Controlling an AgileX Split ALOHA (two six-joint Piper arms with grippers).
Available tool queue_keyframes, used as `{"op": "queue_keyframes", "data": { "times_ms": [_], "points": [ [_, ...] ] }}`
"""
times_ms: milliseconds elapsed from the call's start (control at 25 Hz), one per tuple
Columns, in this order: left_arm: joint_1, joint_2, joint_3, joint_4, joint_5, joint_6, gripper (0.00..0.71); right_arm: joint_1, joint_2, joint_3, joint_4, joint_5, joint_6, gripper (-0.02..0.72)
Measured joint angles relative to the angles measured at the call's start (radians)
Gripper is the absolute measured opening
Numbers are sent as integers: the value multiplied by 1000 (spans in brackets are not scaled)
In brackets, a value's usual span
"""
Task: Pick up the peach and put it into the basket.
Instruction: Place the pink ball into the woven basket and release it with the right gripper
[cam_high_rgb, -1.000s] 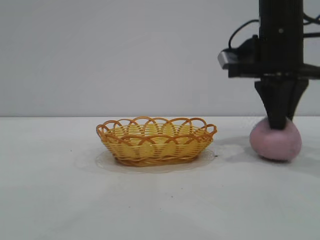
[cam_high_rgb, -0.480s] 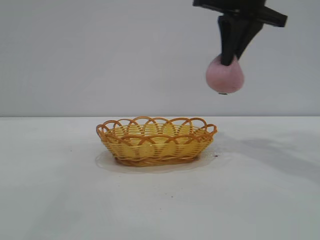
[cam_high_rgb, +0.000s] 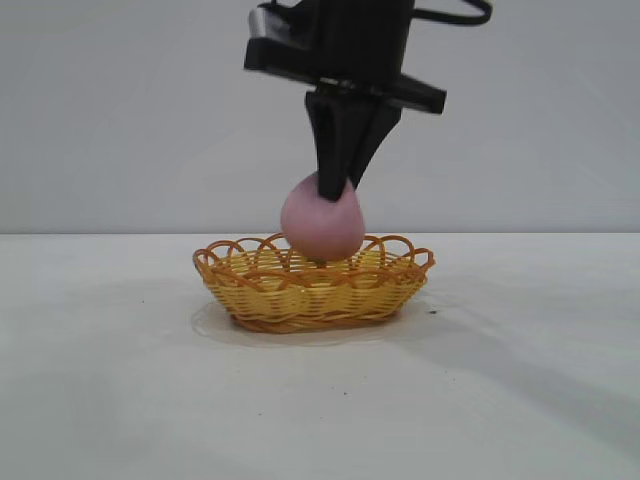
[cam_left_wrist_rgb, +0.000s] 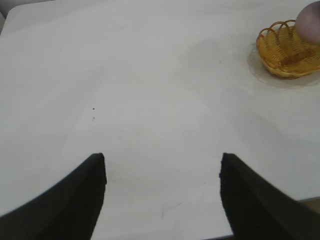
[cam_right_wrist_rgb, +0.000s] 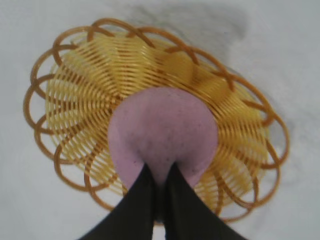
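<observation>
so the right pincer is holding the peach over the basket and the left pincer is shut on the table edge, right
Not quite. The right pincer does hold the peach over the basket, but the left pincer is open, hanging over the bare table with nothing between its fingers, as the left wrist view shows.

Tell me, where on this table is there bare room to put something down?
Nearly everywhere: the white table is bare left of the basket, right of it, and in front. The stretch before the open left gripper is bare too. Only the basket is crowded, with the right gripper holding the peach over it.
</observation>
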Motion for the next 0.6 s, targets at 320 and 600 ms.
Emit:
{"op": "queue_keyframes", "data": {
  "times_ms": [320, 600],
  "points": [
    [0, 0, 0, 0, 0, 0, 471, 0, 30, 0, -6, -21, 0, 253],
    [0, 0, 0, 0, 0, 0, 471, 0, 28, 0, -36, -23, 0, 494]
  ]
}}
